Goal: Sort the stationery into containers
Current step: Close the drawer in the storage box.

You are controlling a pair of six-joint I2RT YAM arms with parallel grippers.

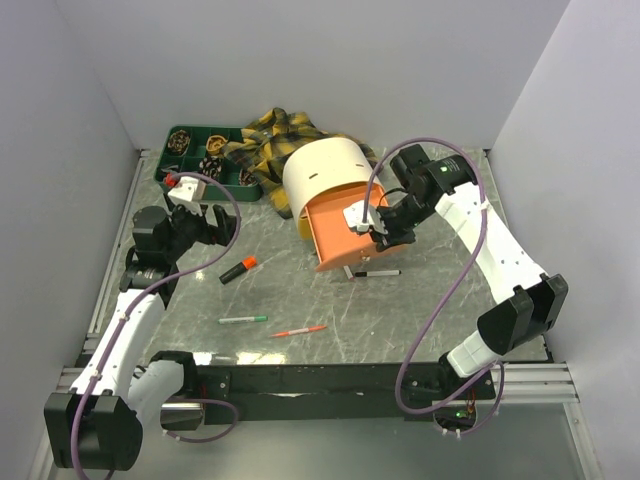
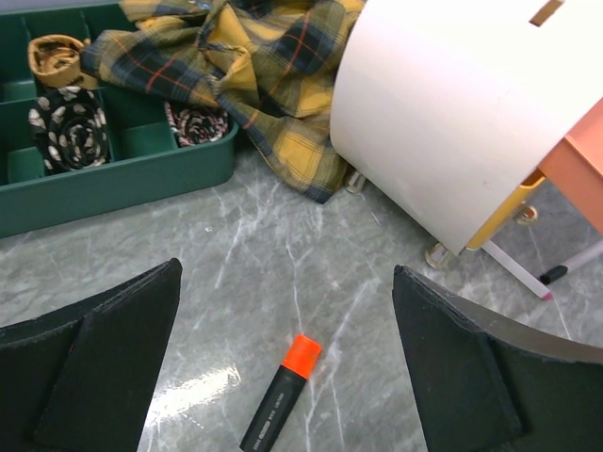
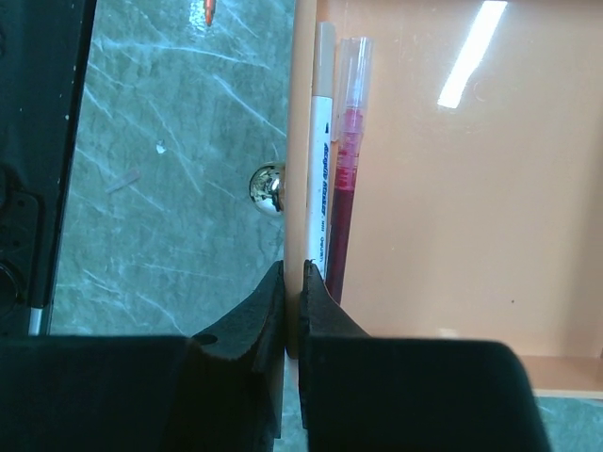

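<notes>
A black highlighter with an orange cap (image 1: 238, 269) lies on the marble table. My left gripper (image 1: 203, 224) hovers over it, open and empty. In the left wrist view the highlighter (image 2: 280, 394) lies between and below the spread fingers of the left gripper (image 2: 287, 282). The cream drum (image 1: 322, 172) lies on its side, and its orange tray (image 1: 345, 235) is pulled out. My right gripper (image 1: 378, 228) is shut on the orange tray's front wall (image 3: 303, 141). A white pen (image 3: 320, 160) and a red pen (image 3: 347, 160) lie inside the tray against that wall.
The dark green divided tray (image 1: 196, 135) at the back left holds patterned rolls (image 2: 68, 132). The plaid cloth (image 1: 270, 135) lies between it and the drum. A green-tipped pen (image 1: 243, 319), a red pen (image 1: 298, 331) and a black-tipped pen (image 1: 375, 272) lie loose on the table.
</notes>
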